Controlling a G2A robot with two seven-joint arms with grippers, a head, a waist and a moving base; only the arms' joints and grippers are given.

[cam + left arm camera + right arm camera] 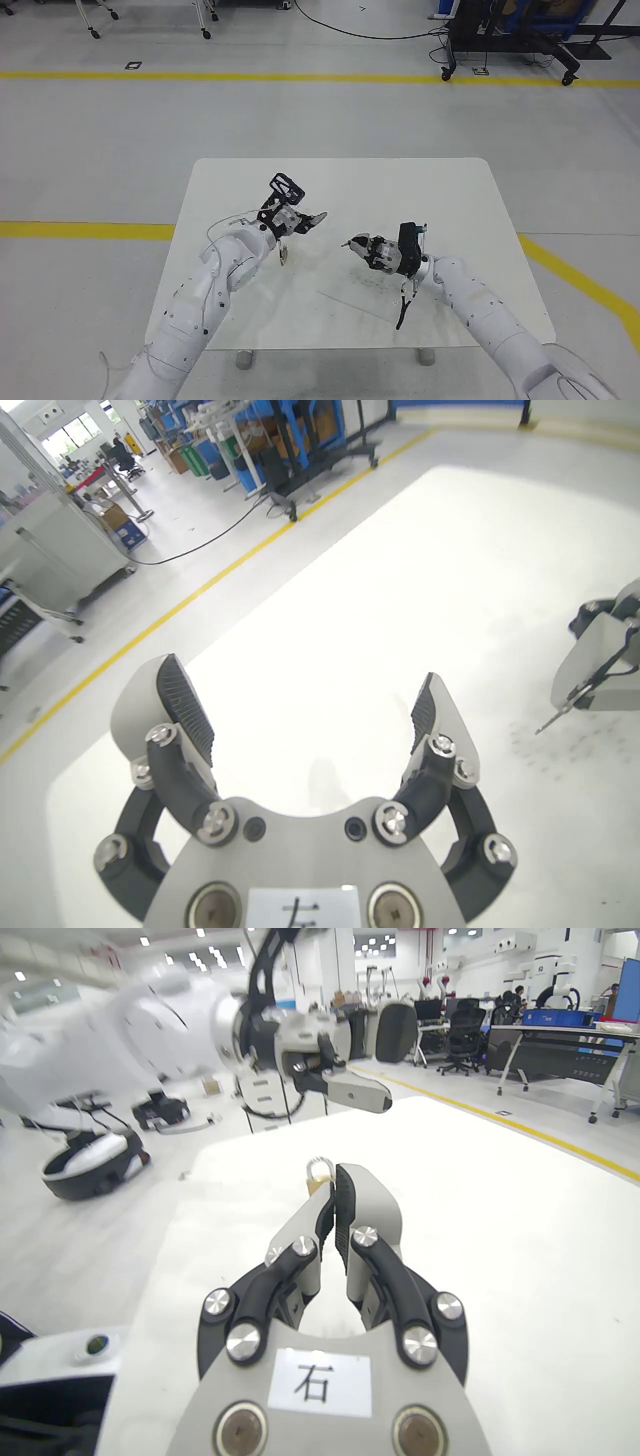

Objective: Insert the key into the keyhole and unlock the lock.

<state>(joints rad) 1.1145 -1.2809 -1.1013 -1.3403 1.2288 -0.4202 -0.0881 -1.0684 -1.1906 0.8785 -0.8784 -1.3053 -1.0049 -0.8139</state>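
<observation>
Two grippers were recorded. Left gripper: fingers were spread, nothing held. Right gripper: fingers were clenched on a thin silver metal key, projecting past the fingertips. A small brass padlock was seen just beyond them.

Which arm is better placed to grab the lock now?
Left. The left tool is open and empty, near the lock; the right tool is shut on what looks like the key.
</observation>
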